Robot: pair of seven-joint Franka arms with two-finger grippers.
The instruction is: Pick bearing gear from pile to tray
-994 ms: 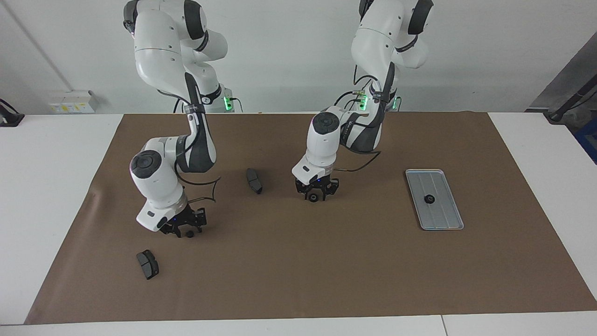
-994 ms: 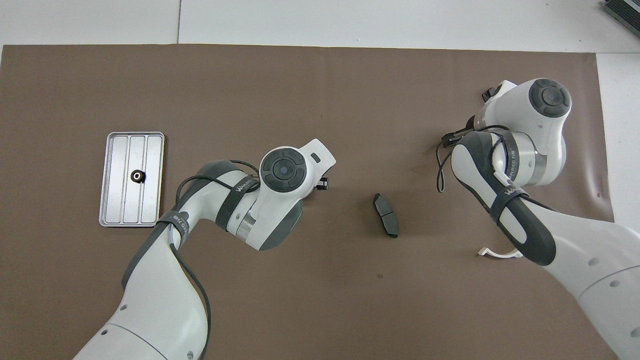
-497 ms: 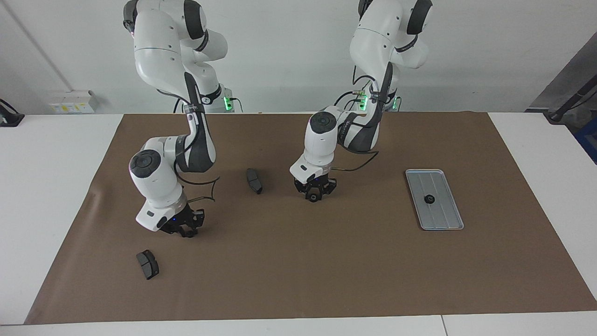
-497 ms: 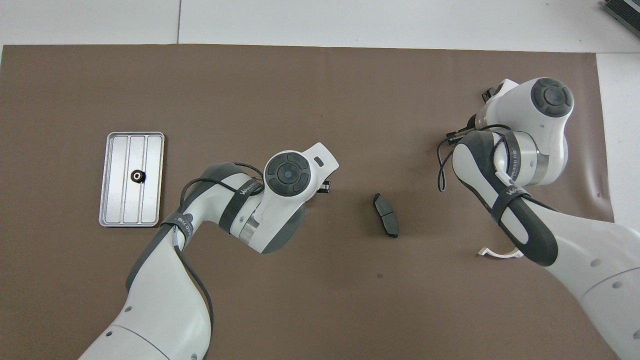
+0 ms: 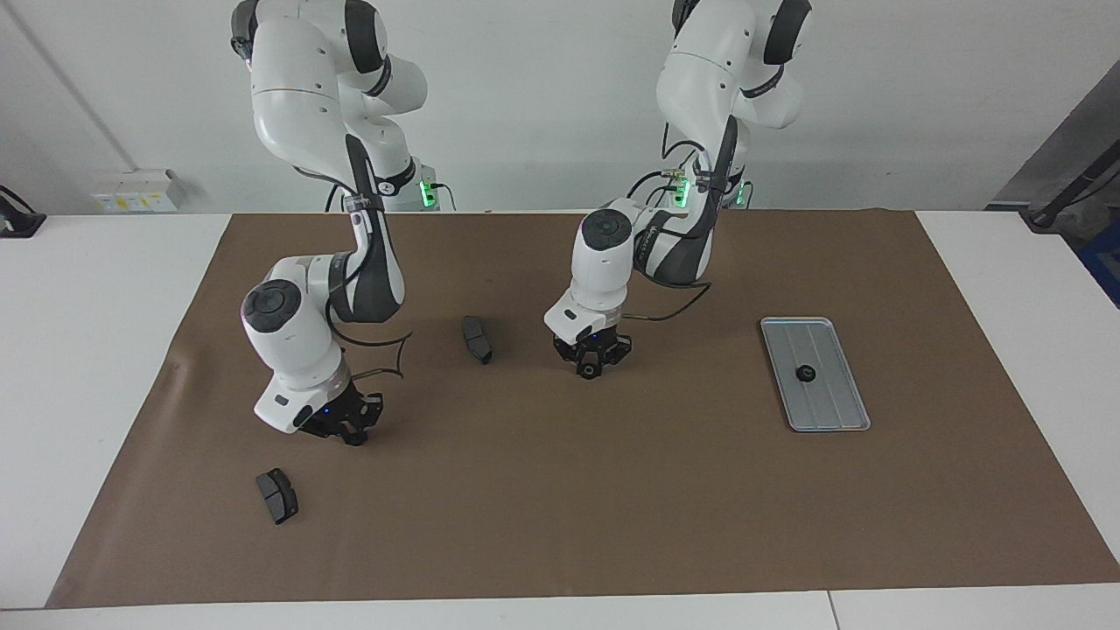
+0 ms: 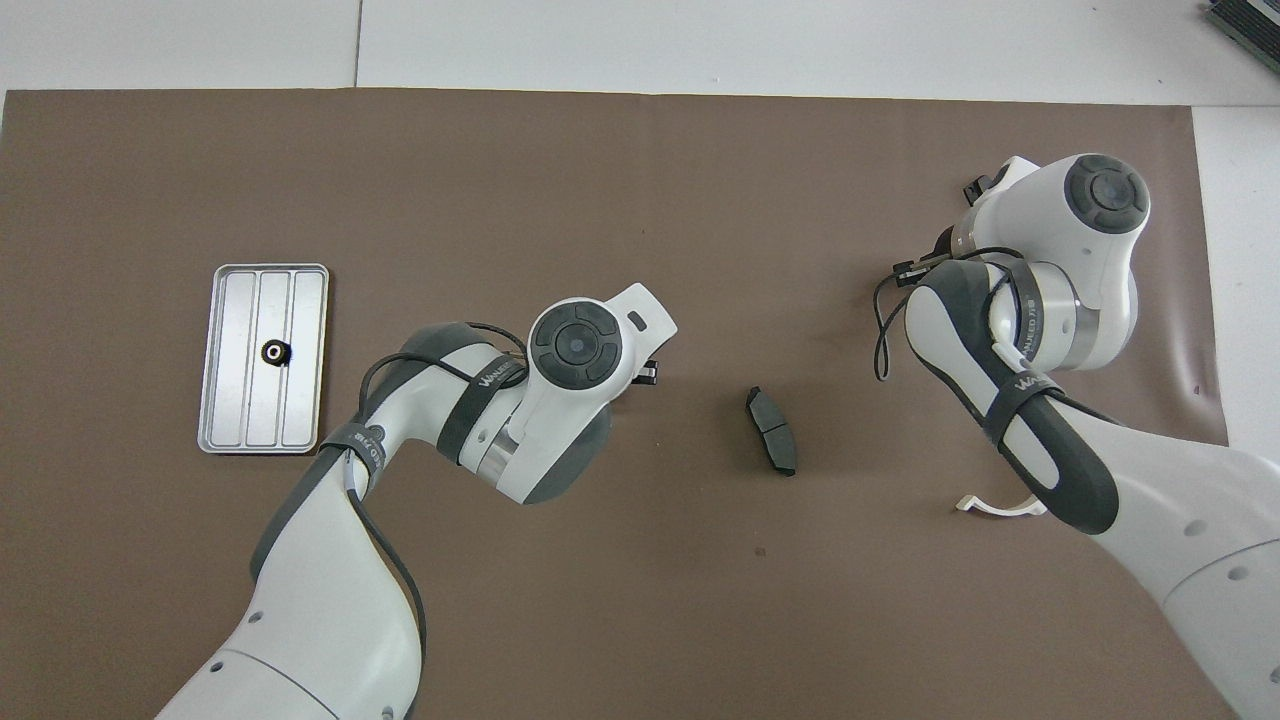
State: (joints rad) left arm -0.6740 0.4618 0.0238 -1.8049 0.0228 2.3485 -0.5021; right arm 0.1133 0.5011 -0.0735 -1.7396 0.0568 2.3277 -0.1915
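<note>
One brown mat over white table; white wall.

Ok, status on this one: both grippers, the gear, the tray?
Left gripper low over the mat, small black ring in its jaws. Right gripper low near a brake pad. Tray holds one black ring. Path unobstructed.

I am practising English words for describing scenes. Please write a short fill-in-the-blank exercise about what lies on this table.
1. One small black ring lies in the silver ____.
2. The tray lies toward the ____ arm's end of the table.
3. The number of dark grey brake-pad-shaped pieces, and, lying on the brown mat is ____.
4. The left gripper hangs low over the mat, and the nearest dark piece lies ____ it, apart from it.

Missing words: tray; left; two; beside
</note>
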